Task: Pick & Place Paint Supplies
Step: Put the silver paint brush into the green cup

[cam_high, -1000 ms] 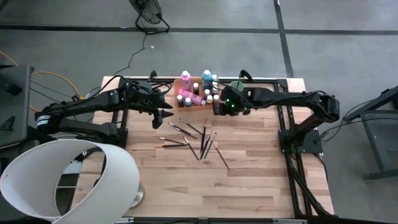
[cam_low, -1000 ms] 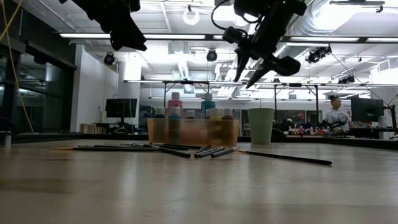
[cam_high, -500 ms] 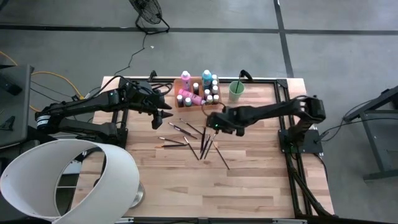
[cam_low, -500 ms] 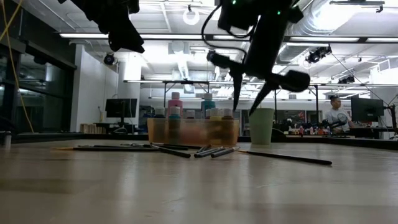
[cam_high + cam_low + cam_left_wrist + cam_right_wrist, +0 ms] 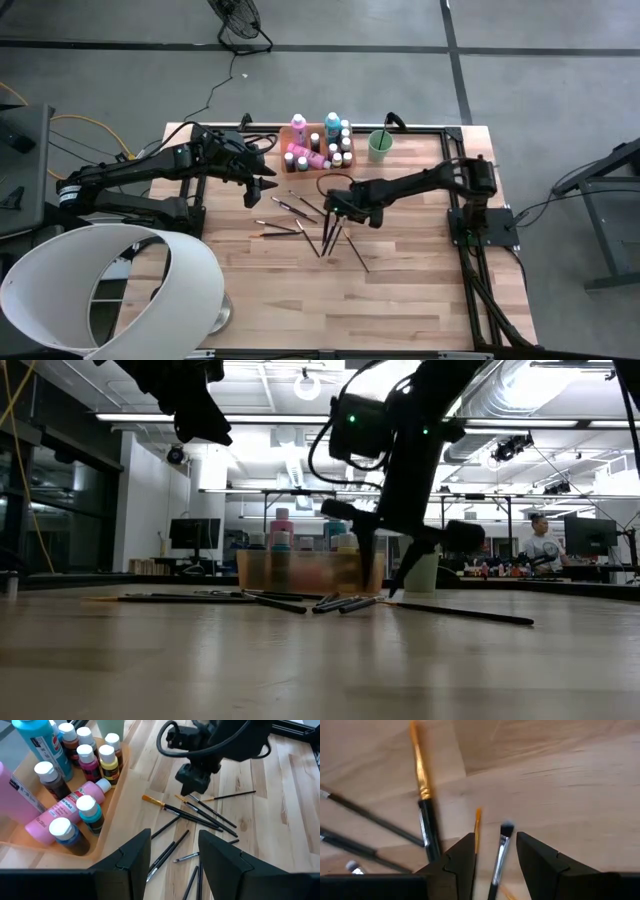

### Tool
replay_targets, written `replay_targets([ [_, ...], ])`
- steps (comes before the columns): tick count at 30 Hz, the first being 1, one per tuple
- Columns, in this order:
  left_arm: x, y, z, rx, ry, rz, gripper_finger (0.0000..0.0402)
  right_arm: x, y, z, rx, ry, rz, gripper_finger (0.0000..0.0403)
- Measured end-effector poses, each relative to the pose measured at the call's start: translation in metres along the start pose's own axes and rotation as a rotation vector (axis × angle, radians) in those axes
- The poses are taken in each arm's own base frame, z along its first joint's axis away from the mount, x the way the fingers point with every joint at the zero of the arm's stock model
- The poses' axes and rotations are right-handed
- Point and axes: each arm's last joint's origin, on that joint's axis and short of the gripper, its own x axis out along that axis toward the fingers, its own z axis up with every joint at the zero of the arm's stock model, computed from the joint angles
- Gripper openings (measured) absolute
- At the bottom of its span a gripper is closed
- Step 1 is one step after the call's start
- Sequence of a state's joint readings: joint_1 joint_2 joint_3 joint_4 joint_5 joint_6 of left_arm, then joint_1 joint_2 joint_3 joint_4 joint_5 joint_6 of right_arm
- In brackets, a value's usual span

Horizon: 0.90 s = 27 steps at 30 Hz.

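Observation:
Several thin dark-handled paintbrushes [image 5: 320,225] lie scattered flat on the wooden table. My right gripper [image 5: 336,206] hangs open just above their far ends, fingers pointing steeply down. In the right wrist view a black-bristled brush [image 5: 501,851] and an orange brush tip [image 5: 477,826] lie between its fingers, untouched. Paint bottles [image 5: 315,145] with white caps stand and lie in the orange tray [image 5: 112,805] at the far edge. My left gripper [image 5: 266,186] waits open, high above the table, left of the brushes.
A light green cup [image 5: 380,146] stands right of the tray at the far edge. A big white round shade [image 5: 110,290] covers the table's near left corner. Black frame rails [image 5: 468,215] run along the right side. A person [image 5: 545,545] sits in the room beyond.
My right gripper has come from above the tray's right end, by the cup, toward the near and left, and has sunk to just above the brushes. Its wrist has rolled on the way. The fingers have stayed open. No brush has moved.

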<state>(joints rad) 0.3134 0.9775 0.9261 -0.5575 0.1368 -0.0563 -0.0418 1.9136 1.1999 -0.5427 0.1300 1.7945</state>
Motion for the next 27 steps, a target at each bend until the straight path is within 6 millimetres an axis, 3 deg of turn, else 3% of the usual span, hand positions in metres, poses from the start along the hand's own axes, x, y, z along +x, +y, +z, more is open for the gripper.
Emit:
replay_targets([
  [21, -0.0001, 0.0, -0.0014, -0.003, 0.016, -0.003, 0.0161, 0.0079, -0.0006, 0.0018, 0.043, -0.048, -0.006, 0.0137],
  [27, -0.0001, 0.0, -0.0016, -0.003, 0.017, -0.002, 0.0161, 0.0081, -0.0016, 0.002, 0.036, -0.05, -0.018, 0.0105],
])
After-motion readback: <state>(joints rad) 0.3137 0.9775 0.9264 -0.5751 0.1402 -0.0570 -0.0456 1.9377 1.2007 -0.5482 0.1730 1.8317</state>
